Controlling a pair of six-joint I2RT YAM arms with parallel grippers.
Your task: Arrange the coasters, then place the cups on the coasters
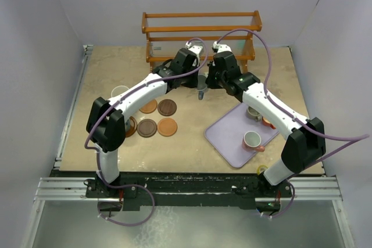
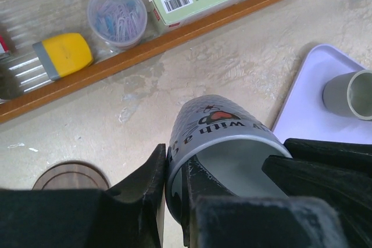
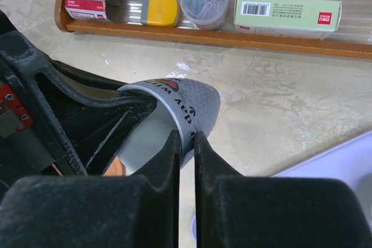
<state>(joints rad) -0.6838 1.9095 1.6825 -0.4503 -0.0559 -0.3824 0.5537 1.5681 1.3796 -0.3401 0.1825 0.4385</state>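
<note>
Hands of both arms grip one grey cup [image 1: 201, 91] in the upper middle of the overhead view, just in front of the wooden rack [image 1: 200, 27]. The left hand [image 2: 174, 187] is pinched on the cup's rim, with one finger outside the wall and one inside the pale mouth. The right hand [image 3: 186, 149] pinches the opposite wall, its fingers almost together with only the wall between them. The cup is tilted, and black lettering runs along its side. It is held clear of the counter [image 1: 192, 155].

Four coasters [image 1: 167, 126] lie in a square at the left middle of the overhead view, two dark and two orange-brown. A fifth coaster [image 1: 131, 126] shows partly from under the left arm. A pale cup [image 1: 119, 92] stands further up on the left. At the lower right, the lavender tray [image 1: 229, 135] carries a white cup with an orange-pink handle [image 1: 251, 140] and a second grey cup [image 1: 253, 112].
</note>
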